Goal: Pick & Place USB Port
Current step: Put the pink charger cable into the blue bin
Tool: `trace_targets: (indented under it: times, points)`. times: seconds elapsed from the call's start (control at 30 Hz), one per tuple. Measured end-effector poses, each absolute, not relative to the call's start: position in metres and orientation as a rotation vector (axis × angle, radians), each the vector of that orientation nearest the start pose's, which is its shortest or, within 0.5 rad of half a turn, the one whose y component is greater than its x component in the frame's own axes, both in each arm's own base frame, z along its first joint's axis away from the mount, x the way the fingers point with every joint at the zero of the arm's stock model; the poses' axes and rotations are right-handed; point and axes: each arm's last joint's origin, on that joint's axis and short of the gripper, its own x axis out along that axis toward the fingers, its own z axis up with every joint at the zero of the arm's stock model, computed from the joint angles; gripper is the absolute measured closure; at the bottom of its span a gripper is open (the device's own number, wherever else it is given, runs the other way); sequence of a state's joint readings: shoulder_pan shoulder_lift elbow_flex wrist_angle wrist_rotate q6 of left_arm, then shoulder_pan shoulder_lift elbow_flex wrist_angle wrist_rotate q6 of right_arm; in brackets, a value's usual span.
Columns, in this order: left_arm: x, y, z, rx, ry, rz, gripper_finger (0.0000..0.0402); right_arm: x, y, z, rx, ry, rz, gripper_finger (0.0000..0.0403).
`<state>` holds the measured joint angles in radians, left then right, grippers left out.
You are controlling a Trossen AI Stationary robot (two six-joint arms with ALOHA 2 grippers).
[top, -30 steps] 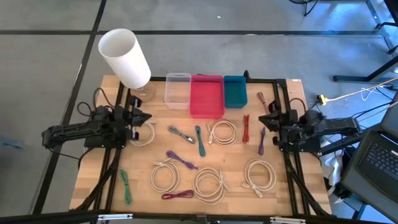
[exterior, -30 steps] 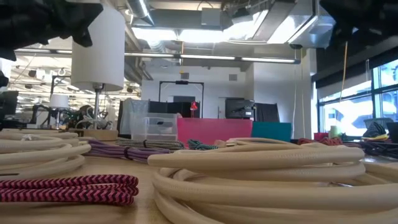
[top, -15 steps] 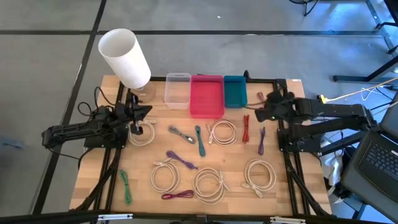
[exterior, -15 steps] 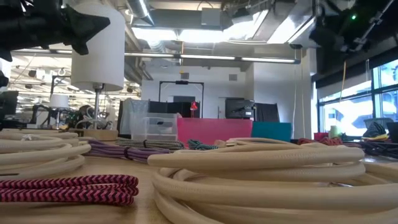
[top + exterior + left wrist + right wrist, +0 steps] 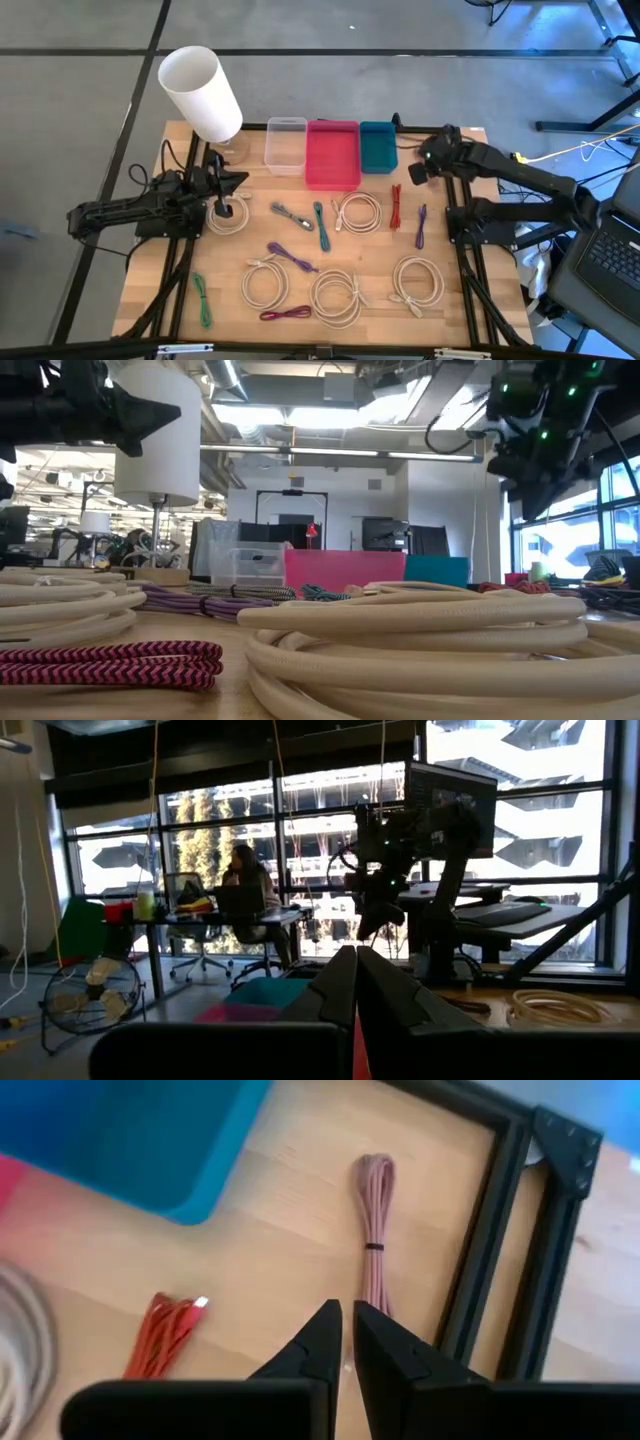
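Observation:
Several bundled USB cables lie flat on the wooden table. A pinkish-brown bundle [image 5: 375, 1220] [image 5: 420, 157] lies near the far right corner, beside a red bundle [image 5: 163, 1337] [image 5: 396, 205]. My right gripper [image 5: 346, 1312] [image 5: 417, 170] is slightly open and hangs in the air above the pinkish-brown bundle's near end, pointing down, touching nothing. My left gripper [image 5: 355, 960] [image 5: 238, 180] is shut and held level above a cream coil [image 5: 230, 212] on the left side, pointing toward the table's right.
Clear bin [image 5: 286, 143], pink bin [image 5: 332, 153] and teal bin [image 5: 378, 145] stand along the far edge. A white lamp [image 5: 200, 92] stands at the far left. Cream coils [image 5: 357, 212], purple [image 5: 421, 225], teal [image 5: 321, 225] and green [image 5: 203, 298] cables are scattered about. A black frame bar [image 5: 500, 1250] runs beside the pinkish-brown bundle.
My right arm has come down from its place at the right edge and swung toward the far edge and the table's middle, tipping downward over the pinkish-brown bundle. My left gripper has shifted a little toward the table's right. No cable has moved.

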<state>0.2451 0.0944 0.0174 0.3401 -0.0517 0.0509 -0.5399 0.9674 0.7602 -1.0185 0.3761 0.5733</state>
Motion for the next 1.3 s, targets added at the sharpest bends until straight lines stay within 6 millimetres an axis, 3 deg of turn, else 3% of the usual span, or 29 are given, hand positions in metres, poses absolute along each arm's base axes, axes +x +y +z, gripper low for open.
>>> trace_targets:
  times: [0.37,0.67,0.8,1.3]
  points:
    - [0.096,0.026,0.194,0.062,-0.257,0.308,0.0398,0.111,-0.137,0.215,0.653,1.067,-1.057,0.0361]
    - [0.096,0.026,0.194,0.038,-0.261,0.305,0.0398,0.116,-0.162,0.186,0.720,1.198,-1.004,0.0236]
    - [0.096,0.026,0.194,0.038,-0.261,0.305,0.0398,0.122,-0.172,0.174,0.695,1.204,-1.029,0.0207]
    - [0.096,0.026,0.194,0.017,-0.264,0.301,0.0398,0.133,-0.183,0.151,0.659,1.264,-1.133,0.0250]
